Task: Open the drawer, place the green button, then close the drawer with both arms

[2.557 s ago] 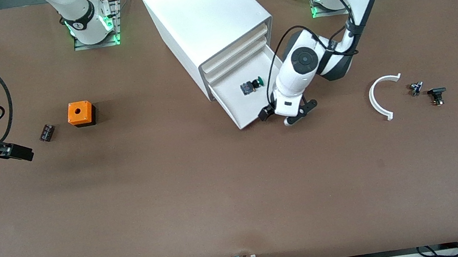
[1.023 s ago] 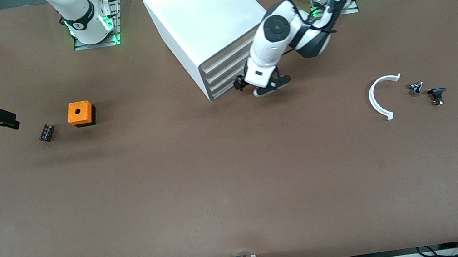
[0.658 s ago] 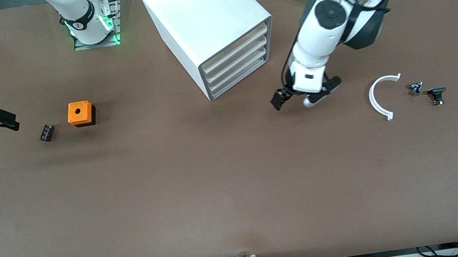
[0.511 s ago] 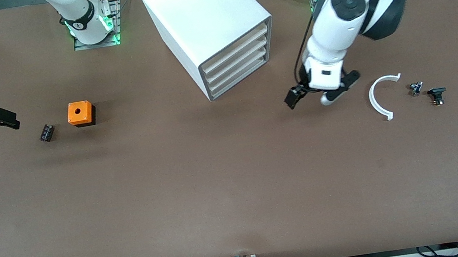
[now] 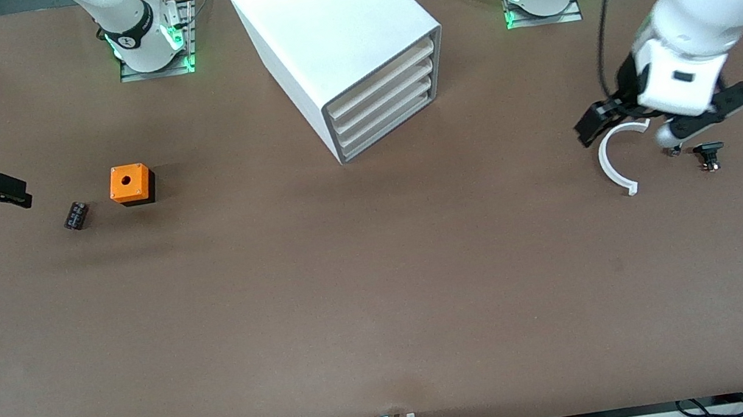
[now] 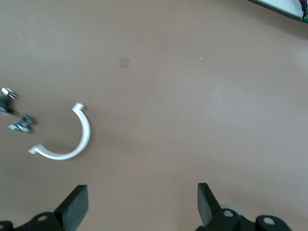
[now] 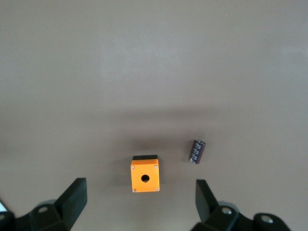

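The left gripper (image 5: 664, 117) hung with jaws wide and empty over the white curved piece (image 5: 612, 163). The right gripper (image 5: 4, 193) waited open at the cabinet's (image 5: 337, 35) nine o'clock. The drawer (image 5: 388, 122) sat closed, the button probably inside.

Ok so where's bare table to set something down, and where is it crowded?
Bare: the broad stretch nearer the front camera than the cabinet, and the gap between the orange cube and the cabinet. Crowded: under the left pincer, where the white curved piece and small black part lie.
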`<state>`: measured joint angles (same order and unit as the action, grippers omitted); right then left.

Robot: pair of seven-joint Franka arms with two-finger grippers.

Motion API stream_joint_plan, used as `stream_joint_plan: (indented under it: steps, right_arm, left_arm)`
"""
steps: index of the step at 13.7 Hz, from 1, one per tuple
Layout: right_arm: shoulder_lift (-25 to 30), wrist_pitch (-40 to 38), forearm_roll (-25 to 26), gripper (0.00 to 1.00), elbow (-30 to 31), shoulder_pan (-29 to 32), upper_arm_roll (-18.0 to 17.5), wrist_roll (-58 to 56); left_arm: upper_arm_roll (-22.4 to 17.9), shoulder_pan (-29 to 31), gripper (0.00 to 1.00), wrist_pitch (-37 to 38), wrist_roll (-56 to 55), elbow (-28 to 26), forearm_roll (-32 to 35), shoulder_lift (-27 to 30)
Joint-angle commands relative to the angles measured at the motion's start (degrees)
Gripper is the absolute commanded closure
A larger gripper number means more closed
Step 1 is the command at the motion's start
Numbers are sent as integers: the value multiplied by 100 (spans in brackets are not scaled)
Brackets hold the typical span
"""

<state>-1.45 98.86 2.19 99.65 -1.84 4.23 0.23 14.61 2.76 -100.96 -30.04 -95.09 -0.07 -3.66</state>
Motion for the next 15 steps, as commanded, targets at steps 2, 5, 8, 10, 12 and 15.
stream_joint_plan:
  steps: [2,5,8,10,12,15]
  right_arm:
    - [93,-33,-114,0,-16,-10,-45,-32]
    - [92,-33,-114,0,-7,-10,-36,-32]
    - [93,-33,-114,0,-7,-10,-45,-32]
    - [93,-33,-105,0,-7,-10,-45,-32]
    - [93,-25,-96,0,-7,-10,-45,-32]
    - [93,-42,-105,0,-7,-10,-45,-32]
  left_arm:
    - [-396,-30,0,445,1778,95,-46,304]
    - [-661,-30,0,507,2449,183,-108,357]
    - [-591,-56,0,691,2362,210,-46,568]
    - [-582,-65,0,665,2362,306,-55,559]
    - [-634,-22,0,656,2467,289,-98,568]
    - [-696,66,0,656,2476,289,-116,568]
